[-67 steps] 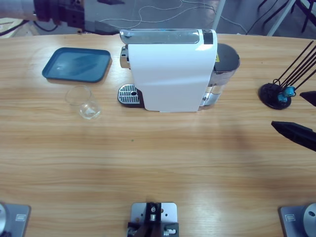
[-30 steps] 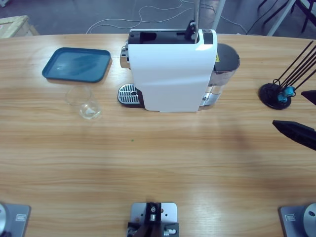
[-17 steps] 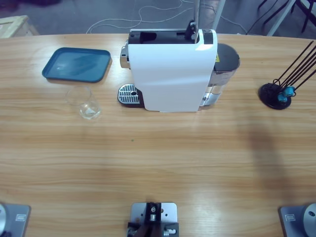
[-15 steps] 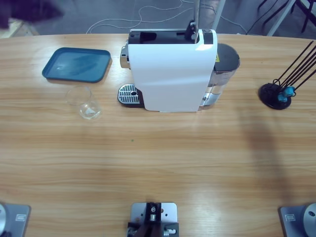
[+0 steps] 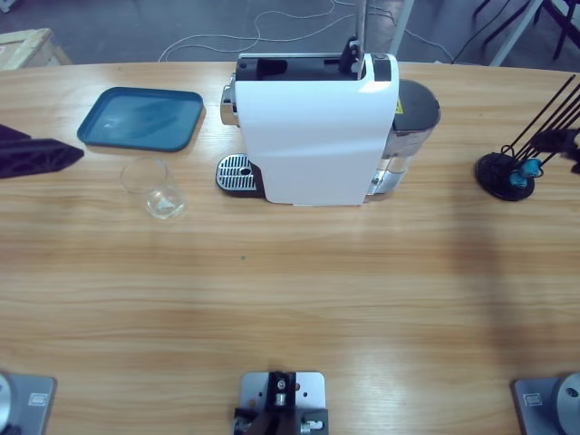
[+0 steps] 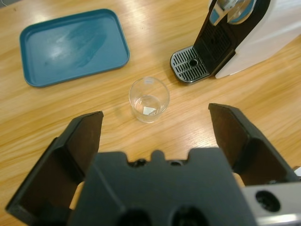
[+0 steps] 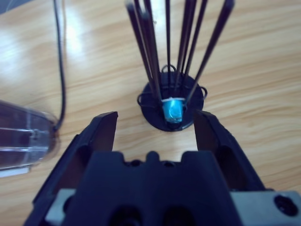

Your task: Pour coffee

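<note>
No coffee shows in any view. A clear glass point(image 5: 159, 188) stands empty on the table, left of the white coffee machine point(image 5: 313, 136), whose top lid is raised. My left gripper point(image 5: 68, 155) comes in from the left edge, short of the glass. In the left wrist view this gripper point(image 6: 157, 123) is open, with the glass point(image 6: 149, 99) just beyond its jaws and nothing held. My right gripper point(image 7: 156, 123) is open and points at a black capsule stand point(image 7: 155, 115) holding a blue capsule point(image 7: 172, 110). In the high view it point(image 5: 564, 141) hovers at the right edge.
A teal tray point(image 5: 140, 118) lies behind the glass. The machine's drip grate point(image 5: 234, 172) faces left, and its water tank point(image 5: 412, 118) sits on its right. The capsule stand point(image 5: 497, 172) stands at the far right with thin rods rising from it.
The machine's lid went from shut to raised. The left gripper came back into the high view at the left edge. The right gripper came back into view at the right edge and now sits over the capsule stand.
</note>
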Available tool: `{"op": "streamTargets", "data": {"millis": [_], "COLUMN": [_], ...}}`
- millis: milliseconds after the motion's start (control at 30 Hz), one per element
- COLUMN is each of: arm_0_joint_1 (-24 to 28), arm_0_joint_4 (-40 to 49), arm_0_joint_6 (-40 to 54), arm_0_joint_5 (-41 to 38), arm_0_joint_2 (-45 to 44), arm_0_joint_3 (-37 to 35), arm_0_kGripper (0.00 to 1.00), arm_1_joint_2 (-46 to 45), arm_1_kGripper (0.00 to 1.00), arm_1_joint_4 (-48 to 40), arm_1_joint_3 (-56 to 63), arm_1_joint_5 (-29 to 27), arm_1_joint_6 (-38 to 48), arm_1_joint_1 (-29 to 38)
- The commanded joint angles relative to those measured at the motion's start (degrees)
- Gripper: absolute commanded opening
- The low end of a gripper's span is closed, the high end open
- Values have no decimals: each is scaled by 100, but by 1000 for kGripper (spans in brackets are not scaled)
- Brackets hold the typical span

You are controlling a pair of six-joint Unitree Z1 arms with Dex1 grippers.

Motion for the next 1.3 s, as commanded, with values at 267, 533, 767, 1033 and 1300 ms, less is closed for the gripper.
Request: {"op": "streamTargets", "data": {"millis": [267, 533, 767, 1033, 1300], "arm_0_joint_1": [286, 409, 444, 446, 563], "arm_0_joint_4": [-421, -530, -584, -672, -700], "arm_0_joint_6": [173, 219, 254, 305, 423], "arm_0_joint_5": [82, 82, 82, 82, 82], "arm_0_joint_2": [-98, -81, -63, -18, 7], "arm_0_joint_3": [462, 550, 598, 598, 603], "arm_0_kGripper": [968, 968, 968, 968, 968], "arm_1_joint_2": [654, 1066, 1161, 1328, 1560], "arm_1_kGripper": [674, 674, 656, 296, 225], "arm_1_joint_4": [-1167, -1456, -1492, -1575, -1710], "arm_1_joint_3": [900, 860, 872, 863, 854], "arm_1_joint_5": [-247, -268, -465, -517, -523], "arm_1_joint_6": [170, 170, 170, 196, 196], "arm_1_joint_1": [27, 27, 20, -35, -35]}}
